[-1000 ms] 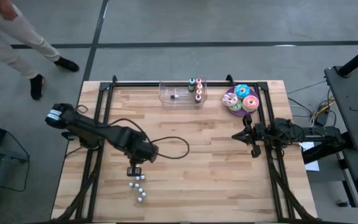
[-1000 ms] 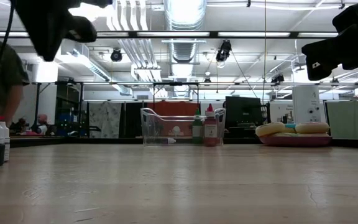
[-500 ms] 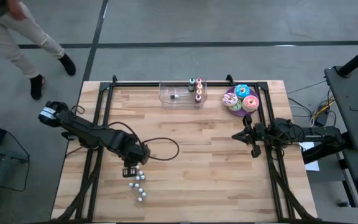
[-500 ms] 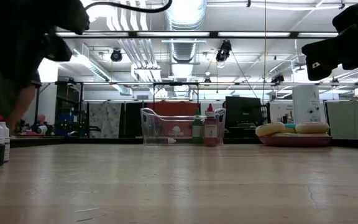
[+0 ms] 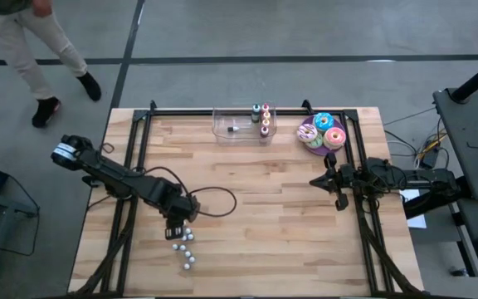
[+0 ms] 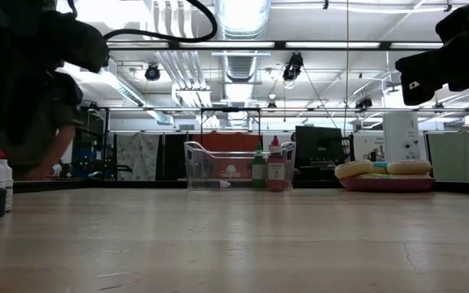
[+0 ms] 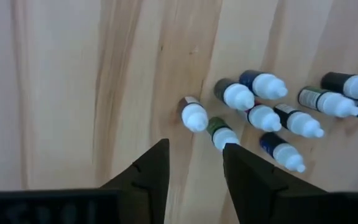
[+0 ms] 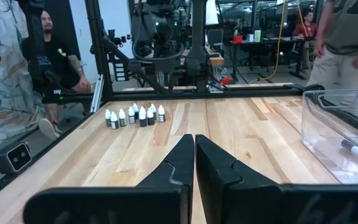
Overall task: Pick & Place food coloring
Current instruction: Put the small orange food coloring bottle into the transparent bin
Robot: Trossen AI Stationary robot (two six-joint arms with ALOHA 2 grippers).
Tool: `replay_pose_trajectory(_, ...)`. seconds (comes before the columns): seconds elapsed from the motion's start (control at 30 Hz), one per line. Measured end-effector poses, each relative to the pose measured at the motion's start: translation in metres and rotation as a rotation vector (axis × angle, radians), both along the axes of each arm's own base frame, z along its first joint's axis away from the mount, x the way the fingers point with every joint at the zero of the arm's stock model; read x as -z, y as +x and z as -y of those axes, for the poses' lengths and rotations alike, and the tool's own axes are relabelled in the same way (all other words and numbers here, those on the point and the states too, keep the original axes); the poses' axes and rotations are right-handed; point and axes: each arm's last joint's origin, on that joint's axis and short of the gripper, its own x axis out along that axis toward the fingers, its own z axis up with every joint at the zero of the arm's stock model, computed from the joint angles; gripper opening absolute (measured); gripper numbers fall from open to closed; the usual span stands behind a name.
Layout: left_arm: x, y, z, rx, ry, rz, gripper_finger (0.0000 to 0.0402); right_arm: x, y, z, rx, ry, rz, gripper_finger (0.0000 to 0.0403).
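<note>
Two arms work a wooden bench (image 5: 264, 216) seen from above: the left claw (image 5: 178, 233) hangs at a cluster of white-capped bottles (image 5: 185, 247) near the front, while the food coloring (image 5: 260, 116) stands upright at the back, inside a clear bin (image 5: 235, 126) and near a plate of doughnuts (image 5: 324, 131). At bench level, the coloured caps rise from the bin. Through the left wrist, the claw stands partly open and empty above the cluster. Through the right wrist, the right claw (image 8: 194, 152) is closed tight on nothing, by the bench's right edge.
</note>
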Motion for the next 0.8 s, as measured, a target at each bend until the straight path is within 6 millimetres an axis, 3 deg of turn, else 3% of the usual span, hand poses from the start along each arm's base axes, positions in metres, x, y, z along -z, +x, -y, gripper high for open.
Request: replay_pose_trajectory(0.8,0.019,0.013,0.006,-0.012,0.063,-0.004,0.0122,0.000,0.000,0.000,0.000,0.000,0.000,0.0008)
